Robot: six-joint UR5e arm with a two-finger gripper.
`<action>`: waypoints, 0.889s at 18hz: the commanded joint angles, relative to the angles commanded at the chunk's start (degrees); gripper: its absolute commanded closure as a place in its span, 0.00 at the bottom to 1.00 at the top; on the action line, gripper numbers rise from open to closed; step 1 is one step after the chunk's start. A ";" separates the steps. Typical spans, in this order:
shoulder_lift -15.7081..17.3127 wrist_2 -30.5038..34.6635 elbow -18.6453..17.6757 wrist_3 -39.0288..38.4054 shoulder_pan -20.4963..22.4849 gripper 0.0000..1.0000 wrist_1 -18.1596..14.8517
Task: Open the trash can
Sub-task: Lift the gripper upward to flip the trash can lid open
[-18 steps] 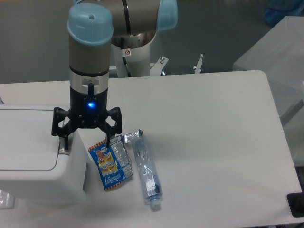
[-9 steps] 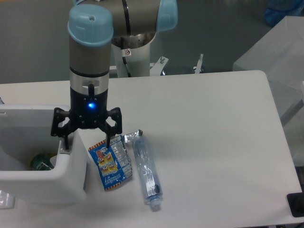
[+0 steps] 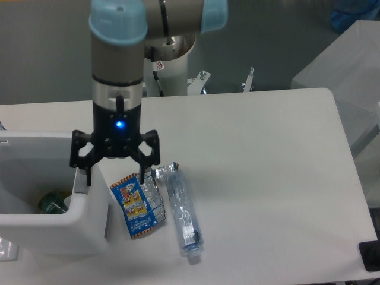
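On the smooth white table (image 3: 267,178), I see the boxy white plastic trash can (image 3: 53,222) at the left edge, lid open. My gripper (image 3: 115,178), fingers spread, hangs over its right rim, beside a crinkled blue wrapper (image 3: 138,206).

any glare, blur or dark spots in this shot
Camera view: soft and low-res overall, print on the blue wrapper unreadable; the blue LED above the claw blooms; white table and trash can nearly wash out; can interior is shadowed; bottle shows faint highlights.
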 joint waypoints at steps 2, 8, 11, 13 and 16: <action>0.70 0.44 0.44 0.17 1.05 0.00 0.44; 2.81 7.82 -0.87 15.18 4.13 0.00 -1.93; 3.34 11.33 -1.40 23.44 5.97 0.00 -6.14; 3.78 12.04 -1.40 28.98 7.47 0.00 -8.25; 4.13 12.04 -2.10 33.39 9.23 0.00 -8.61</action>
